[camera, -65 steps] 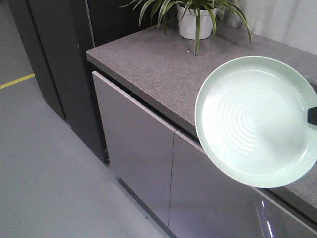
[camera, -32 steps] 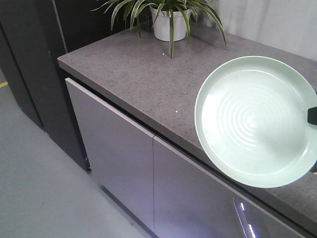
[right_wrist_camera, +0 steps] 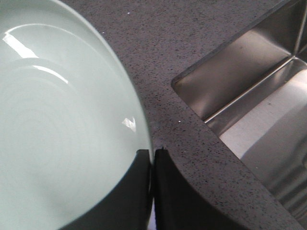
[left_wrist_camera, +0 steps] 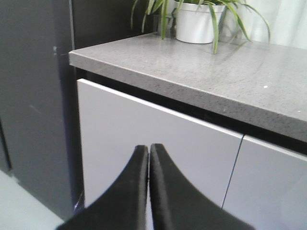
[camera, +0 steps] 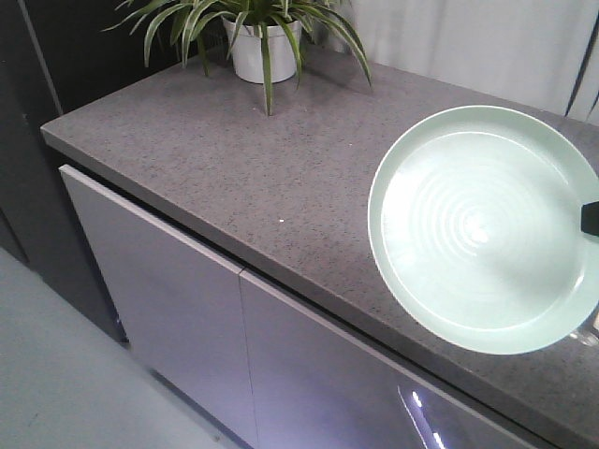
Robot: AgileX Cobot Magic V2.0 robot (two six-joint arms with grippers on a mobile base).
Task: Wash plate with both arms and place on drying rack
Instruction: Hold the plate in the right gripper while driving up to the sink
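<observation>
My right claw [right_wrist_camera: 152, 153] pinches the plate [right_wrist_camera: 62, 124] by its rim, clear above the desk [right_wrist_camera: 158, 72] beside the sink [right_wrist_camera: 259, 96] for washing; my left claw [left_wrist_camera: 149, 149] is closed and empty.

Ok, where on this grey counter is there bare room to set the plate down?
The countertop is bare from the potted plant at the back corner to the front edge over the cabinet doors, and across to the plate in the right hand. Tighter beside the sink, whose basin cuts into the counter, and under the plant's drooping leaves.
</observation>
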